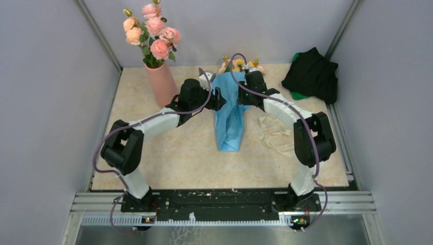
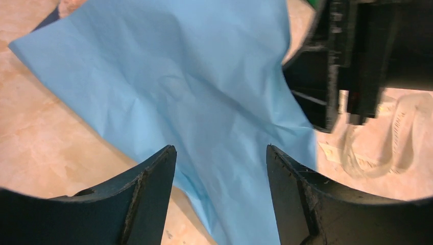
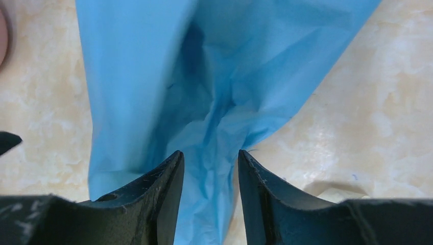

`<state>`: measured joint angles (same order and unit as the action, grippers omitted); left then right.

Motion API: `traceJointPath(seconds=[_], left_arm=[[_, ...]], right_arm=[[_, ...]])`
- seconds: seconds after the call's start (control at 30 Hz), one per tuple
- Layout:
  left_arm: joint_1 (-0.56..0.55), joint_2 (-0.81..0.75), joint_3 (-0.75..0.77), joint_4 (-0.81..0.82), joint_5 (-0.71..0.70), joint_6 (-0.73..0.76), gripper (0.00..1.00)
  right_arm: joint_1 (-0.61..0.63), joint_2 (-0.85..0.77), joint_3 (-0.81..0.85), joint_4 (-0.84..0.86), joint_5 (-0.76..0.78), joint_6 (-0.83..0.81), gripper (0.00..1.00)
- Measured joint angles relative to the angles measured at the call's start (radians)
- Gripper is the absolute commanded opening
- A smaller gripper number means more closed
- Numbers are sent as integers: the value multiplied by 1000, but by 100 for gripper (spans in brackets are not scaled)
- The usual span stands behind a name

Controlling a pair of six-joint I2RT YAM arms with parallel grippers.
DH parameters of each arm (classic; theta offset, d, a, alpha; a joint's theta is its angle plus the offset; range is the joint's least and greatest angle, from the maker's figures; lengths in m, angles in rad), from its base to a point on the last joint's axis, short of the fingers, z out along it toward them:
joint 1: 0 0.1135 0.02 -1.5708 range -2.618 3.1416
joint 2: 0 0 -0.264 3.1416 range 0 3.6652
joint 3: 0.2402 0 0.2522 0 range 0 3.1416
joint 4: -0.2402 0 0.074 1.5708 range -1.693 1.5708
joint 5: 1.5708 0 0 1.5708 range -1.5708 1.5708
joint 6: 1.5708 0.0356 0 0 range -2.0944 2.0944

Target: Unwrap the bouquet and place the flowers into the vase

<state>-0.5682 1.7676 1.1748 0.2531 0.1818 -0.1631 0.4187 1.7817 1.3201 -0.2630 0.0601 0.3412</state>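
Note:
The bouquet's blue paper (image 1: 231, 115) lies loosened on the table's middle, its yellow and peach flowers (image 1: 240, 64) poking out at the far end. The salmon-pink vase (image 1: 161, 84) stands at the back left. My left gripper (image 1: 218, 98) sits at the paper's left edge, and its jaws (image 2: 221, 150) stand wide open over the blue paper (image 2: 204, 92). My right gripper (image 1: 242, 97) meets it from the right. Its jaws (image 3: 210, 155) stand partly open astride a crumpled fold of the paper (image 3: 214, 76), with a gap showing on one side only.
Large pink roses (image 1: 153, 30) fill the vase. A loose cream ribbon (image 1: 273, 133) lies right of the paper, also seen in the left wrist view (image 2: 378, 148). A black cloth heap (image 1: 311, 74) sits in the back right corner. Grey walls close in three sides.

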Motion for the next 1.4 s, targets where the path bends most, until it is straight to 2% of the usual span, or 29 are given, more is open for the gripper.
traceJointPath(seconds=[0.13,0.33,0.6,0.8,0.97,1.13,1.3,1.4], left_arm=[[-42,-74,-64,0,-17,0,72],[-111,-199,-145,-2,-76,0,71],[-206,-399,-303,63,-243,-8,70],[-244,-449,-388,91,-349,0,71],[-319,-473,-388,92,-431,31,72],[-438,-509,-346,74,-491,76,73],[-463,-459,-271,105,-534,124,72],[-460,-355,-233,127,-580,159,72]], right_arm=[[50,3,10,-8,-1,0,44],[133,76,117,-8,-21,5,43],[159,216,143,76,-115,55,43],[164,265,140,79,-133,74,43],[164,245,140,87,-114,67,43],[163,205,137,84,-71,61,42],[133,52,30,115,-19,80,42],[89,-70,-38,120,8,90,42]])
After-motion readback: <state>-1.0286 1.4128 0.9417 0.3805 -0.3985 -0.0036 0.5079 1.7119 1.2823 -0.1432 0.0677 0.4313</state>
